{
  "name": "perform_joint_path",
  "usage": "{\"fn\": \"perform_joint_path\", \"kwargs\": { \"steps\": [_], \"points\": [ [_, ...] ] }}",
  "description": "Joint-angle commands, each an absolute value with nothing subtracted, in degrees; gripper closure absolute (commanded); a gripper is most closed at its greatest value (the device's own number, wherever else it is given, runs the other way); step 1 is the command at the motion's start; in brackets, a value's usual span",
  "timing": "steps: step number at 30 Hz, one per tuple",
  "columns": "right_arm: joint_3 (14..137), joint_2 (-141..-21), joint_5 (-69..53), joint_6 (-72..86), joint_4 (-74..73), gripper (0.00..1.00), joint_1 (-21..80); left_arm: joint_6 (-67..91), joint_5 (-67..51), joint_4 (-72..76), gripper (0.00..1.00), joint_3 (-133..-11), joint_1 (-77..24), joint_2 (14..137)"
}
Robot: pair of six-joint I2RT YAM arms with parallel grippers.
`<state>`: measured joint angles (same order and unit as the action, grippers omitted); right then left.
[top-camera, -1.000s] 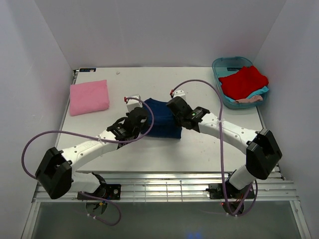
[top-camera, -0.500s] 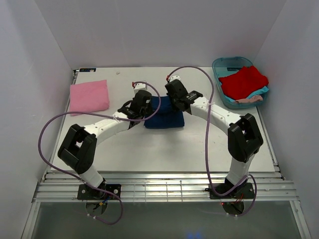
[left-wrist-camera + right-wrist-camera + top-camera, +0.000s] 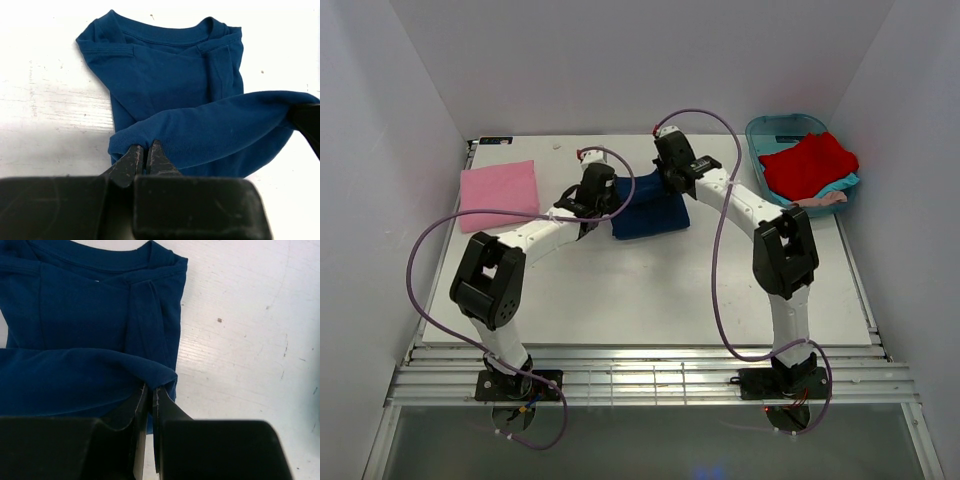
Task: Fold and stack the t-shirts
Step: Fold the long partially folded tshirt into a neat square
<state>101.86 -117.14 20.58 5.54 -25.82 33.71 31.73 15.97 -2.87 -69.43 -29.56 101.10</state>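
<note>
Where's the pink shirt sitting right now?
In the top view, the folded pink t-shirt lies flat at the far left of the table, apart from the navy t-shirt in the middle.

The navy shirt (image 3: 170, 80) lay ahead of my left claw (image 3: 146, 150) and right claw (image 3: 149, 390), its near hem pinched up in both; I saw a folded pink shirt (image 3: 498, 194) leftward.
</note>
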Motion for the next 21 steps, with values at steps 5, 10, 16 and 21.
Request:
{"fn": "perform_joint_path", "kwargs": {
  "steps": [5,10,16,21],
  "points": [
    [101.18,-113.74,17.58,4.48,-26.28,0.92,33.13,33.31,8.71,1.58,1.0,-66.02,-28.74,98.09],
    [86.6,-103.39,14.33,7.2,-23.82,0.92,33.83,34.1,6.16,2.02,1.0,-56.8,-29.27,89.85],
    [68.4,-91.96,13.01,13.18,-23.38,0.92,37.44,35.59,1.68,0.53,1.0,-45.45,-31.9,81.49],
    [59.69,-86.32,13.88,18.36,-25.66,0.92,42.35,38.23,2.8,-2.63,1.0,-39.82,-37.52,77.44]
  ]
}}
